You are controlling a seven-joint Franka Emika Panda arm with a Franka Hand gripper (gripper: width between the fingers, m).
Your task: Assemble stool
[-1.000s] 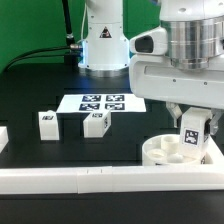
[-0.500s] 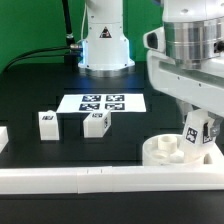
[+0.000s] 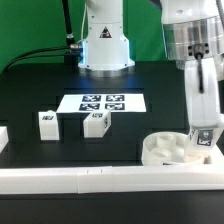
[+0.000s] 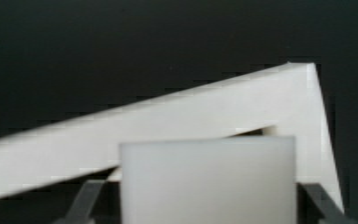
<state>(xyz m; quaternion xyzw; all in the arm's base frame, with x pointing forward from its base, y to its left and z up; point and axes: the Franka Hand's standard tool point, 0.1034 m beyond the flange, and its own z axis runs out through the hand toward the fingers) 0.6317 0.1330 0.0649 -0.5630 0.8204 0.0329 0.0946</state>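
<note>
The round white seat [image 3: 167,150] lies at the exterior view's right, against the front rail. My gripper [image 3: 204,128] hangs over the seat's right edge, shut on a white leg block [image 3: 205,140] whose tag faces the camera. The block's lower end is at the seat's rim; whether it touches, I cannot tell. In the wrist view the leg block [image 4: 208,180] fills the space between the dark fingers [image 4: 94,198] of my gripper [image 4: 208,205]. Two more tagged leg blocks [image 3: 47,123] [image 3: 95,123] stand on the black table at the left.
The marker board [image 3: 100,102] lies flat behind the two loose blocks. A long white border rail [image 3: 100,181] runs along the front edge, and its corner [image 4: 211,105] shows in the wrist view. The robot's base [image 3: 104,45] stands at the back.
The wrist has turned and swung toward the exterior view's right, now showing a narrower side. The held leg block has shifted slightly right at the seat's edge.
</note>
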